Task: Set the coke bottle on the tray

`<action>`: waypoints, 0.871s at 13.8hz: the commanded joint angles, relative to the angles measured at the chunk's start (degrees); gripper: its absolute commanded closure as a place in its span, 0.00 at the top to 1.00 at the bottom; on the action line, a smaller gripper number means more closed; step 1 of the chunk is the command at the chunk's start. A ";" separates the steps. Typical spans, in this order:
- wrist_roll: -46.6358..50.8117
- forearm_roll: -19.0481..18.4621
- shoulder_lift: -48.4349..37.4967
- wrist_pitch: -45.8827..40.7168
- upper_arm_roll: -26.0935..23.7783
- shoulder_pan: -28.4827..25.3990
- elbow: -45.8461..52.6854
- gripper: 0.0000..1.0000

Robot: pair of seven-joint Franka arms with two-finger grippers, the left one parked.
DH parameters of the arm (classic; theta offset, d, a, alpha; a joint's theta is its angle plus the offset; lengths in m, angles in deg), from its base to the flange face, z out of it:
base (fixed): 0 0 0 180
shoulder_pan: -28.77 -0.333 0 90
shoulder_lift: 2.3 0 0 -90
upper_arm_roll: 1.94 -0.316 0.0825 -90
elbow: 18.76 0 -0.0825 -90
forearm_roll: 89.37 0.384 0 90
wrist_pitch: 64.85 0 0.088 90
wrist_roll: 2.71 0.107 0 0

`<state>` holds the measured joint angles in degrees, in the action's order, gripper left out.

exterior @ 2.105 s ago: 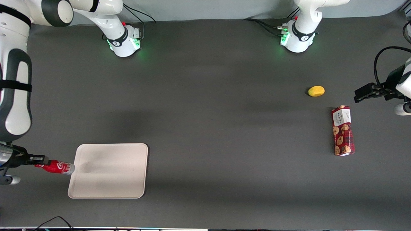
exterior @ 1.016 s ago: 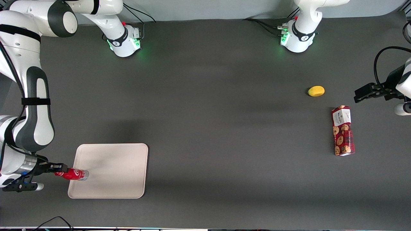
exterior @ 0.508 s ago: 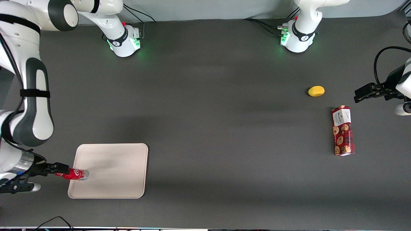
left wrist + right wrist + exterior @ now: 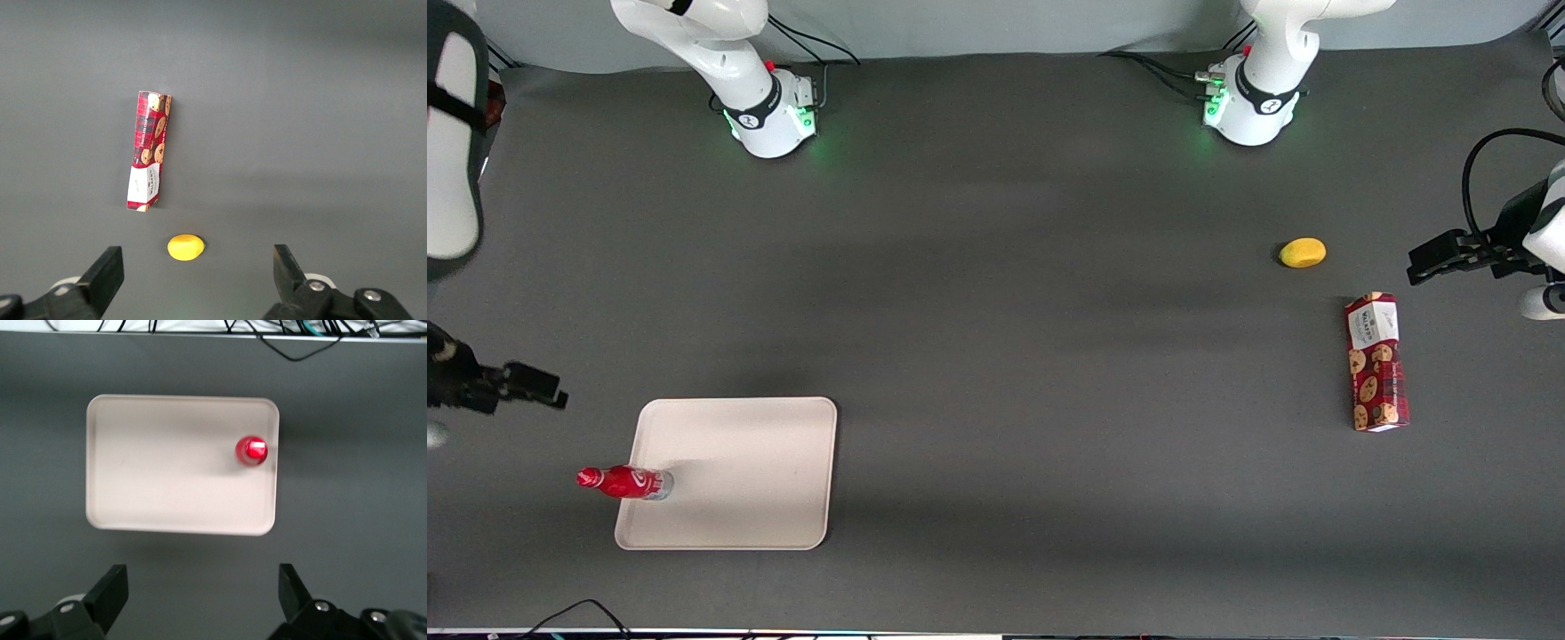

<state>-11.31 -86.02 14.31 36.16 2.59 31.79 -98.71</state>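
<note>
Bottle set down, tool clear

The slim red coke bottle (image 4: pixel 624 482) stands upright just inside the flat beige rectangular tray (image 4: pixel 747 471) near its rim; the tool (image 4: pixel 534 384) hangs wide open and empty above the tabotop, nearer to the front camera than the bottle.

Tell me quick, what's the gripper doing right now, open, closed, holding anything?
Gripper: open and empty, raised clear of the coke bottle, which stands upright on the tray.
</note>
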 commanded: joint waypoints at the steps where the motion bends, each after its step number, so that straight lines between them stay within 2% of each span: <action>1: 4.29 -2.38 -10.86 -1.68 0.91 -2.84 -10.19 1.00; 6: 6.75 -3.27 -24.06 -3.35 0.92 -6.18 -21.47 1.00; 12: 7.37 -3.27 -25.40 -6.78 1.01 -6.54 -21.92 1.00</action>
<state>-5.81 -88.28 -10.17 29.54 2.89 26.29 -119.51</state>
